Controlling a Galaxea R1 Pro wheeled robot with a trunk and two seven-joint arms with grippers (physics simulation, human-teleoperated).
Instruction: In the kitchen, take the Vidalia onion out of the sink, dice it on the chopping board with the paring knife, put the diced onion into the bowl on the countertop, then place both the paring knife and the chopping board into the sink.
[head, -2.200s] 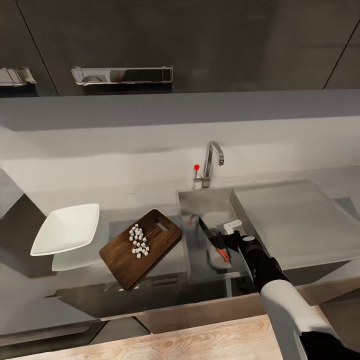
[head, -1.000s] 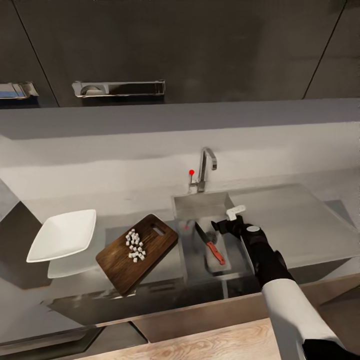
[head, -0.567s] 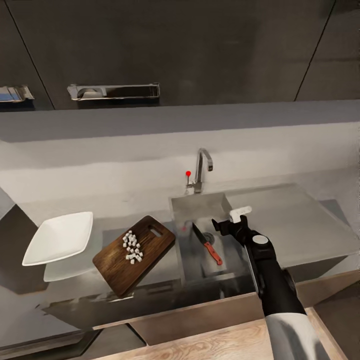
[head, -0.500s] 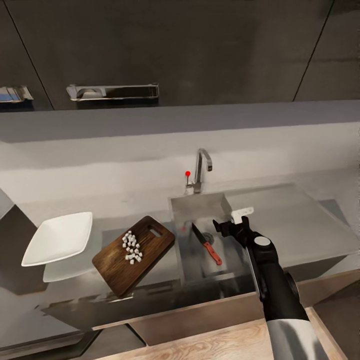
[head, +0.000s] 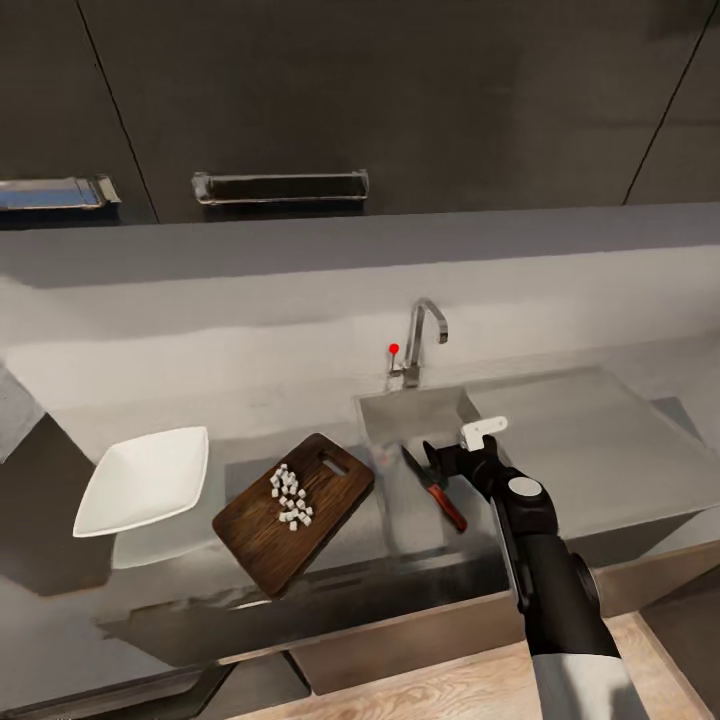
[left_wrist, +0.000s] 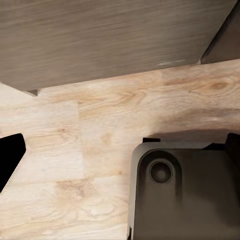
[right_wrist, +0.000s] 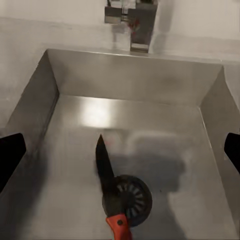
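Over the sink (head: 385, 415), at the basin's right rim: right gripper (head: 462, 448), fingers spread wide with nothing between them, dark tips showing at both borders of the right wrist view. On the basin floor beneath: paring knife (head: 436, 489), flat, dark blade toward the back wall, red handle toward the front rim, blade crossing the round drain (right_wrist: 127, 195). At the back rim: chrome tap (head: 424, 335) with red-tipped lever (head: 394, 349). To the right of the basin: flat steel drainboard (head: 590, 450), joined to it.

Left of the sink on the grey bench (head: 60, 600): chopping board (head: 294, 511), dark brown, turned at an angle, one corner just beside the basin's left rim, the opposite corner near the bench's front edge. On the board's middle: heap of small white onion dice (head: 291, 496). Further left, apart from the board: white bowl (head: 144, 479), squarish, holding nothing visible, reflected in the glossy surface below it.

Above the pale backsplash: dark glossy cabinets (head: 400, 100) with bar handles.

Below, in the left wrist view: light wood-plank floor (left_wrist: 75, 150), a dark part of the robot's base (left_wrist: 180, 195), and one dark fingertip at the border. Left fingers' state: cannot tell.
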